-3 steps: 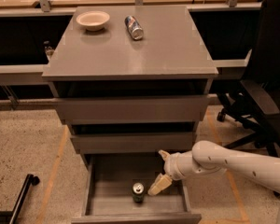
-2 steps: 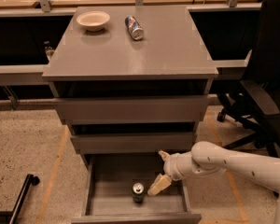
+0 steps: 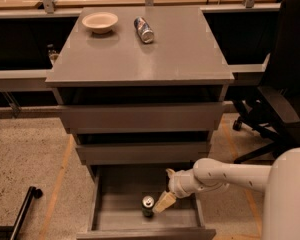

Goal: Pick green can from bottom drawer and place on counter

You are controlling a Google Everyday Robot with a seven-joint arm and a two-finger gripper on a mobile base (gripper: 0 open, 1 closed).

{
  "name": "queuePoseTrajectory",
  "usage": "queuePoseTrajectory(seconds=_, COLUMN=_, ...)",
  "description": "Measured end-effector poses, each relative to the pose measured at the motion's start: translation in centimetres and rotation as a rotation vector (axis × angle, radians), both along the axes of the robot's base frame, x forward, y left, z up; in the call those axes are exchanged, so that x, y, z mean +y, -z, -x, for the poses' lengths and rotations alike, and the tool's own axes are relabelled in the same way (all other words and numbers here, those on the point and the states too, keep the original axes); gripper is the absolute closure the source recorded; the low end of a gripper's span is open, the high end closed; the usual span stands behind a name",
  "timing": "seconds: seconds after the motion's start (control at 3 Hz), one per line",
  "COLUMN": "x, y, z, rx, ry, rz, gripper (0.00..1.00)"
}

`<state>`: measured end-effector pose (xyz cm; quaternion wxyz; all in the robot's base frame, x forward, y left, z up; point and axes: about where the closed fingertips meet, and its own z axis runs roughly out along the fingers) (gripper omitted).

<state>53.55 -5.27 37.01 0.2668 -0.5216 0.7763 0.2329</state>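
Note:
The green can [image 3: 148, 206] stands upright on the grey floor of the open bottom drawer [image 3: 115, 214], near its front middle. My gripper [image 3: 165, 198] reaches into the drawer from the right on a white arm. One tan finger [image 3: 163, 203] points down-left and lies right beside the can's right side. Another finger tip shows higher up, near the wrist. The counter [image 3: 180, 49] is the wide grey cabinet top above the drawers.
A white bowl [image 3: 99, 22] and a blue-and-silver can [image 3: 143, 29] lying on its side sit at the back of the counter. The two upper drawers [image 3: 140, 116] stick out above the open one. A black office chair [image 3: 277, 99] stands at the right.
The gripper has moved slightly down and left, closer to the green can. The can has not moved.

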Motion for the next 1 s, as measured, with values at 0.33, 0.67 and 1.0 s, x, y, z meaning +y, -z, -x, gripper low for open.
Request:
queuePoseTrajectory(seconds=0.33, x=0.3, y=3.8, z=-0.1, rx=0.042, ry=0.023, rz=-0.002, gripper=0.0)
queuePoseTrajectory(seconds=0.67, x=0.0, y=7.4, z=-0.5, rx=0.081, ry=0.059, rz=-0.028, gripper=0.0)
queuePoseTrajectory(seconds=1.0, x=-0.6, y=10.7, z=-0.9, rx=0.115, ry=0.103, rz=-0.064, gripper=0.0)
